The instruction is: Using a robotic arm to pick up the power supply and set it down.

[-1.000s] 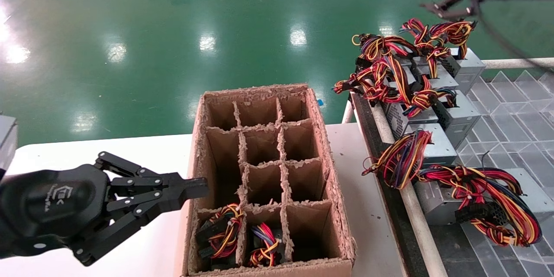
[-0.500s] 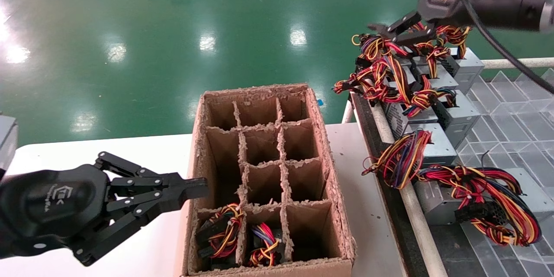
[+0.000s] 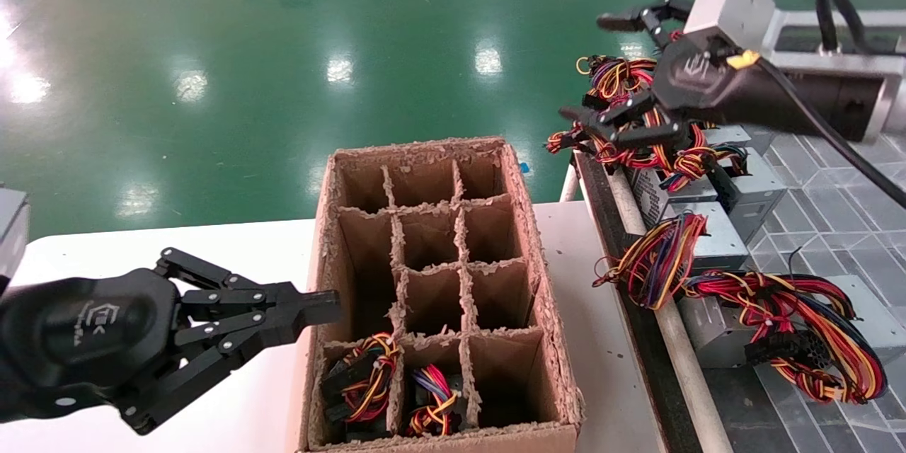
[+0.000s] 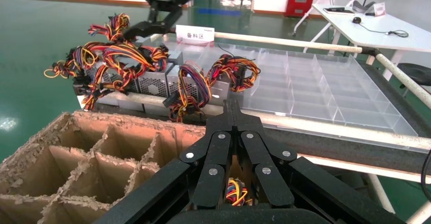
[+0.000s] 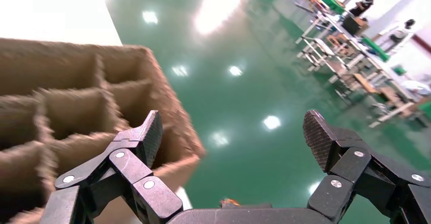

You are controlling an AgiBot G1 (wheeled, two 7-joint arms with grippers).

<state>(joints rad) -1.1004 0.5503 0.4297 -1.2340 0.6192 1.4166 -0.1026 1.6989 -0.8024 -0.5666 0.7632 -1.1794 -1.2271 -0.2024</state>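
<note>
Power supplies (image 3: 715, 241): you see grey sheet-metal boxes lined along the rack's left edge on your right, each trailing a bundle of red, yellow, orange and black wires; one near the far end shows a perforated vent face (image 3: 648, 192). None is held.
Wires (image 3: 655, 258): the bundles drape over the rack's rail toward the surface.
Right tool (image 3: 601, 67): it hangs over the far supplies, fingers spread wide, gripping nothing; the lower finger (image 3: 623, 134) sits just above the wire bundles there. In the right wrist view both finger pads (image 5: 319, 141) stand well apart with only floor and carton between them.
Left tool (image 3: 322, 306): parked low on your left over the white surface (image 3: 177, 244), fingers closed together on nothing, tips touching or just at the carton's left wall.
Carton (image 3: 531, 241): brown cardboard divided into 11 cells, 3 across and 4 deep, with one long cell on the left spanning two rows; the 2 nearest cells on the left and middle hold wire bundles (image 3: 368, 375).
Change: 1 second ago you saw the right arm only at the top corner; it has since swung in over the far supplies. The left tool, carton and supplies have not moved.
</note>
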